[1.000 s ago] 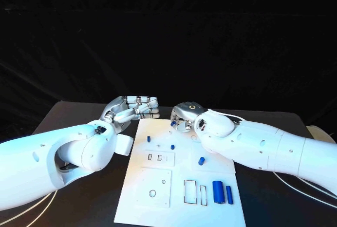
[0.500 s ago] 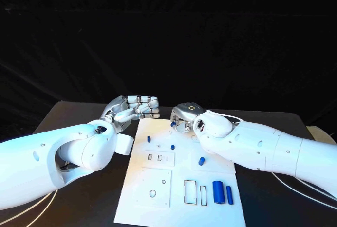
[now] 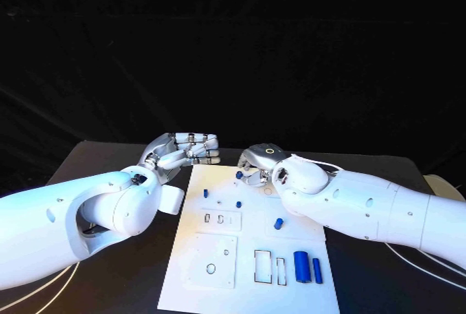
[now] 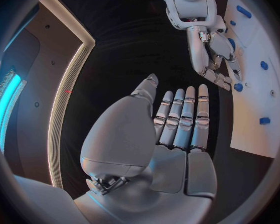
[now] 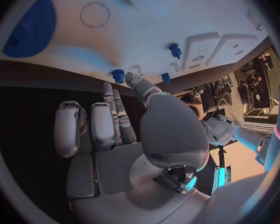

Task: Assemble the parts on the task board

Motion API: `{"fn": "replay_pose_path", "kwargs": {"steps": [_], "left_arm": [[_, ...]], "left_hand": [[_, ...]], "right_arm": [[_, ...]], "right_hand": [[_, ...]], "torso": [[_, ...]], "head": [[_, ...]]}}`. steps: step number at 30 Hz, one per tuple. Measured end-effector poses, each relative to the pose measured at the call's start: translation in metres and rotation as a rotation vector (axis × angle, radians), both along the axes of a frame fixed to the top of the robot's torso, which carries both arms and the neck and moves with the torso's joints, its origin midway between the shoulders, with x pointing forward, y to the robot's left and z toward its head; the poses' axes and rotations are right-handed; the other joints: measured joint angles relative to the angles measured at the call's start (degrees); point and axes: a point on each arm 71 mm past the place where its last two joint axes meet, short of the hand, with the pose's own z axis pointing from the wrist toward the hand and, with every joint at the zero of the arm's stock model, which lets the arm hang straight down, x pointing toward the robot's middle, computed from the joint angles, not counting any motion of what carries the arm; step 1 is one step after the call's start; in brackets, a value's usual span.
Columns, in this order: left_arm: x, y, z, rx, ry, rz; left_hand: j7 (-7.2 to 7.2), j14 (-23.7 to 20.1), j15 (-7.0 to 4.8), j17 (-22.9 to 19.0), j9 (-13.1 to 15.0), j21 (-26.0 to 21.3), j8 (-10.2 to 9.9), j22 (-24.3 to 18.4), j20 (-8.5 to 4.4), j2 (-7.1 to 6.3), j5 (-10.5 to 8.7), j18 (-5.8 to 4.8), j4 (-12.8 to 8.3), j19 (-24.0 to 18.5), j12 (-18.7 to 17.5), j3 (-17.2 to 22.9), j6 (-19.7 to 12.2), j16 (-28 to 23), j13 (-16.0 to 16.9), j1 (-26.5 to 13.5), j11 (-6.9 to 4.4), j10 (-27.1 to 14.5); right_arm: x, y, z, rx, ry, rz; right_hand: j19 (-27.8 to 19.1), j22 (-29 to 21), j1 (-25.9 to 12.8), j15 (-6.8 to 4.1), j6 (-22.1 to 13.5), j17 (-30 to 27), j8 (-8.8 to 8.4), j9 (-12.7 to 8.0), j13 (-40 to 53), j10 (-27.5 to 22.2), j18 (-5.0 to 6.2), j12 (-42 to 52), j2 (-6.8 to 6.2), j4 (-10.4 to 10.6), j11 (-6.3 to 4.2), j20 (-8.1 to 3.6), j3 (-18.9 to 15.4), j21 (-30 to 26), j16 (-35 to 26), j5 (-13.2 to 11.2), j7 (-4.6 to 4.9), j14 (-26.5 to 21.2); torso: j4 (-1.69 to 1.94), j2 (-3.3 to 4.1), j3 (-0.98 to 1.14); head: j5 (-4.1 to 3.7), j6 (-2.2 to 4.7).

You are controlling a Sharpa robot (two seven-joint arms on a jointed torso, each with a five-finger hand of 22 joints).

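A: Where is the right hand (image 3: 257, 162), and how are its fingers set?

B: In the head view it sits just right of centre, at the far edge of the task board (image 3: 254, 273). Its fingertips reach down to a small blue part (image 3: 239, 174) at that edge. In the right wrist view the thumb tip and fingertips (image 5: 132, 79) lie right beside a blue part (image 5: 118, 76) at the board's rim (image 5: 65, 59). Whether they pinch it or merely touch it cannot be told.

A: And the left hand (image 3: 184, 150)?

B: It lies left of centre in the head view, just off the board's far left corner, above the dark worktop (image 3: 107, 159). In the left wrist view its fingers (image 4: 180, 117) are straight and pressed side by side, the thumb set apart, and nothing is held. The same view shows the right hand (image 4: 213, 59) at upper right, fingers pointing down to a blue part (image 4: 238, 87) at the board's edge.

A: How are the remaining parts arranged on the board?

B: In the head view, a short peg (image 3: 206, 192) stands at the board's upper left. A second peg (image 3: 239, 203) is near the middle, and a third piece (image 3: 279, 223) is lower and to the right. Two longer blue cylinders (image 3: 308, 267) lie side by side at the lower right, next to outlined rectangular slots (image 3: 263, 265). A raised square plate (image 3: 213, 260) occupies the lower left of the board. In the right wrist view a toothed blue disc (image 5: 31, 27) lies at the upper left.
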Motion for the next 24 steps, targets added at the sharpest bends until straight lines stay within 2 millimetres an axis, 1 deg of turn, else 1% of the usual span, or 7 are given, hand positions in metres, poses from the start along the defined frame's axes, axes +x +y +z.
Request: {"fn": "replay_pose_path", "kwargs": {"steps": [7, 10, 13, 15, 17, 19, 24], "left_arm": [[0.002, 0.004, -0.001, 0.004, 0.001, 0.011], [0.002, 0.005, -0.001, 0.004, 0.001, 0.012], [0.003, 0.006, -0.001, 0.005, 0.001, 0.013], [0.003, 0.007, -0.001, 0.006, 0.001, 0.015], [0.004, 0.007, -0.001, 0.006, 0.002, 0.016], [0.004, 0.008, -0.001, 0.007, 0.002, 0.017], [0.005, 0.009, -0.002, 0.008, 0.003, 0.019]], "left_hand": [[0.2, 0.0, 0.0, 0.0, 0.0, 0.0, -0.24, 0.0, 0.0, 0.0, 0.0, -0.01, 0.0, 0.0, 0.0, 0.0, -0.2, -0.34, 0.0, 0.0, 0.21, -0.21], [0.21, 0.0, 0.0, 0.0, 0.0, 0.0, -0.24, -0.02, 0.0, 0.0, 0.0, -0.01, 0.0, 0.0, 0.0, 0.0, -0.21, -0.34, 0.0, 0.0, 0.21, -0.21], [0.21, 0.0, 0.0, 0.0, 0.0, 0.0, -0.24, -0.05, 0.0, 0.0, 0.0, -0.01, 0.0, 0.0, 0.0, 0.0, -0.21, -0.34, 0.0, 0.0, 0.21, -0.21], [0.21, 0.0, 0.0, 0.0, 0.0, 0.0, -0.24, -0.05, 0.0, 0.0, 0.0, -0.01, 0.0, 0.0, 0.0, 0.0, -0.21, -0.34, 0.0, 0.0, 0.21, -0.21], [0.21, 0.0, 0.0, 0.0, 0.0, 0.12, -0.24, -0.05, 0.0, 0.0, 0.0, -0.01, -0.16, 0.0, -0.11, 0.17, -0.21, -0.34, 0.0, 0.0, 0.21, -0.21], [0.21, 0.0, 0.0, 0.0, 0.0, 0.23, -0.24, -0.05, 0.0, 0.0, 0.0, -0.01, -0.16, 0.0, -0.25, 0.16, -0.21, -0.34, 0.0, 0.0, 0.21, -0.21], [0.21, 0.0, 0.0, 0.0, 0.0, 0.23, -0.24, -0.05, 0.0, 0.0, 0.0, -0.01, -0.32, 0.0, -0.25, 0.01, -0.21, -0.34, 0.0, 0.0, 0.21, -0.21]], "right_arm": [[-0.017, -0.044, 0.013, 0.042, -0.003, -0.025], [-0.024, -0.065, 0.019, 0.064, 0.001, -0.05], [-0.03, -0.088, 0.025, 0.095, 0.023, -0.086], [-0.031, -0.103, 0.026, 0.117, 0.049, -0.12], [-0.03, -0.113, 0.026, 0.132, 0.075, -0.148], [-0.029, -0.119, 0.025, 0.143, 0.108, -0.169], [-0.023, -0.126, 0.02, 0.145, 0.162, -0.199]], "right_hand": [[0.32, 0.98, 0.61, 0.0, 2.77, 0.21, 1.24, 0.77, 1.53, 5.12, 0.0, 3.73, -0.61, 0.58, -1.03, -0.32, -0.37, 0.33, 0.34, 1.0, -0.06, 0.0], [0.51, 0.85, 1.1, -0.89, 3.56, -0.21, 1.93, 1.04, 3.26, 9.1, 0.0, 6.79, -1.1, 1.03, -1.87, -0.57, -1.03, 0.33, 0.34, 1.31, -0.48, 0.0], [1.5, 1.41, 0.9, -1.69, 3.25, 3.56, 2.0, 1.2, 7.93, 13.32, 0.0, 13.28, -2.44, 1.6, -3.11, -1.91, -3.57, 1.21, 2.08, 1.31, -1.1, 0.03], [2.77, 1.41, 0.54, -1.77, 1.75, 9.68, 2.04, 1.23, 18.68, 14.59, -0.22, 24.63, -2.8, 2.4, -3.2, -2.17, -5.57, 2.29, 5.41, 1.31, -1.31, 0.11], [3.74, 1.41, 1.12, -1.77, -0.45, 14.99, 2.67, 1.53, 40.05, 13.37, -0.95, 45.2, -2.77, 4.23, -3.03, -1.94, -8.78, 3.18, 8.92, 1.31, -1.06, 0.11], [4.48, 1.41, 1.74, -1.17, -2.62, 16.08, 3.84, 2.04, 55.99, 12.11, -0.95, 61.19, -1.84, 6.69, -1.98, -1.31, -11.91, 3.89, 11.24, 1.31, -0.52, 0.01], [4.84, 1.41, 3.17, -0.5, -5.26, 16.27, 6.03, 2.84, 68.94, 14.74, -1.59, 74.2, -1.2, 9.3, -1.1, -0.93, -15.17, 4.95, 13.33, 2.32, 0.69, -0.1]], "torso": [[-0.39, -0.41, -0.01], [-0.55, -0.58, -0.04], [-0.83, -0.79, -0.05], [-1.07, -0.95, -0.05], [-1.24, -1.06, -0.04], [-1.39, -1.14, 0.02], [-1.52, -1.17, 0.25]], "head": [[-0.14, -0.19], [-0.42, -0.21], [-0.57, -0.21], [-0.62, -0.21], [-0.66, -0.33], [-0.66, -0.42], [-0.52, -0.6]]}}
